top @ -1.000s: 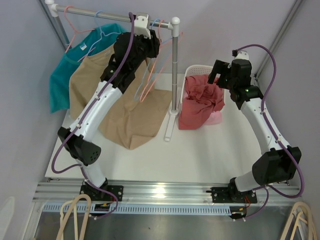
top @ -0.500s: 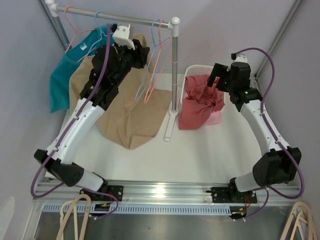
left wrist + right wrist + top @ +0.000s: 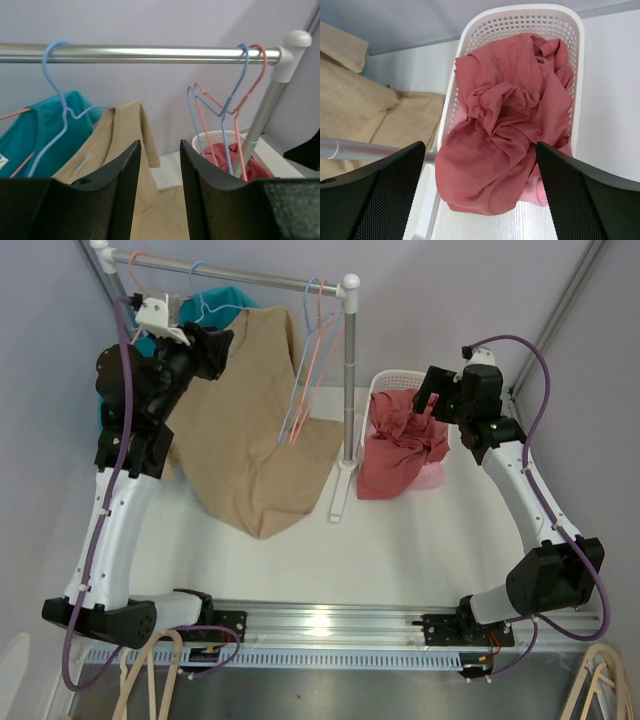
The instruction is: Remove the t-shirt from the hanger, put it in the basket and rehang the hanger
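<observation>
Reaching step, I judge: the left gripper (image 3: 159, 150), half-open and empty, faces the tan cotton t-shirt (image 3: 250, 430) on its blue wire hanger (image 3: 64, 111), at eleven o'clock. Next, pinch the collar.

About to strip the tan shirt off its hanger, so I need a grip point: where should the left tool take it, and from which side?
Probably the tan shirt at its shoulder fold, just right of the blue hanger. That edge hangs free as a narrow upright strip, directly ahead of the open left tool. Come straight in from the near side, below the rod.
</observation>
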Controlling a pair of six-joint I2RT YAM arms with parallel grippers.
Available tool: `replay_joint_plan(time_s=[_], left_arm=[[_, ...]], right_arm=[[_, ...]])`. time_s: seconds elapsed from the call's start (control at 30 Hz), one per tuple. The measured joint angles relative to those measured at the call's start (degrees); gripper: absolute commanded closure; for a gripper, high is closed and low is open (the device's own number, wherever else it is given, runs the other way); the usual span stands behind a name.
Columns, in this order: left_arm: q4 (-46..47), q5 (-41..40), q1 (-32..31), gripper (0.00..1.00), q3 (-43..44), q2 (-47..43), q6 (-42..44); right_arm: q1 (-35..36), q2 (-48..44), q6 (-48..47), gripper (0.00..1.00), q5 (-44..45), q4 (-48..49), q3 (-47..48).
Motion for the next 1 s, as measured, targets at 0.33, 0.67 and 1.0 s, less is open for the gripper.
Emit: replay_joint_plan(time_s=[0.33, 0.67, 1.0], left_arm=[[-0.7, 2.4, 6.8, 0.57, 9.4, 8.8, 7.1], [-1.3, 3.8, 11.2, 0.56, 14.7, 17.7, 8.3], [-3.4, 5.3, 11.7, 0.58, 24.5, 26.0, 7.8]], right_arm=[[0.0, 0.0, -0.5, 0.03, -1.3, 0.3, 0.0], [0.0, 0.0, -0.5, 0.03, -2.6, 0.3, 1.0], [0.0, 0.0, -0.5, 0.03, -2.5, 0.3, 2.1]])
